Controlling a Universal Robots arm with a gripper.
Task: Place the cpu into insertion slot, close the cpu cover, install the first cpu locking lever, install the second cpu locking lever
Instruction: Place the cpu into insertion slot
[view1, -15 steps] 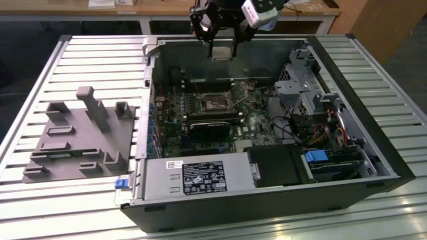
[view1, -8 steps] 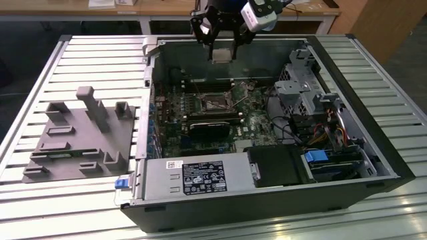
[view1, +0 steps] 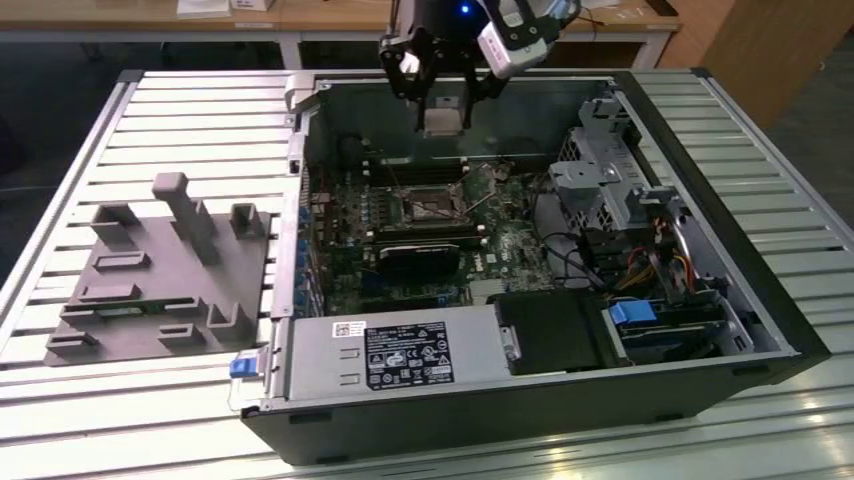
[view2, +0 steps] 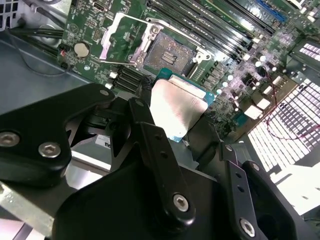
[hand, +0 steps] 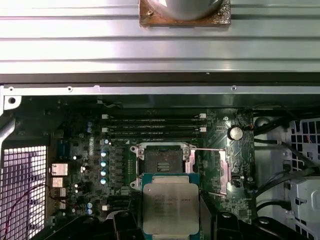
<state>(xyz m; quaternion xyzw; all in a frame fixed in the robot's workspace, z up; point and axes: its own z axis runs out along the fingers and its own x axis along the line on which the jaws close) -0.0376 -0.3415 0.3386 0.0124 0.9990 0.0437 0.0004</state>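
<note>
Open case (view1: 534, 430) holds the motherboard (view1: 521, 250), insertion slot (hand: 161, 160) with contacts exposed. I've got fingers (view2: 155, 150) clamped on the cpu (hand: 170, 207) above it: dull silver top, teal edges.

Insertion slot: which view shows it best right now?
Second wrist view: the insertion slot shows close and clear, at a slant. The first wrist view looks straight down on it, but the held cpu overlaps one edge. In the exterior view it is small and far.
</note>
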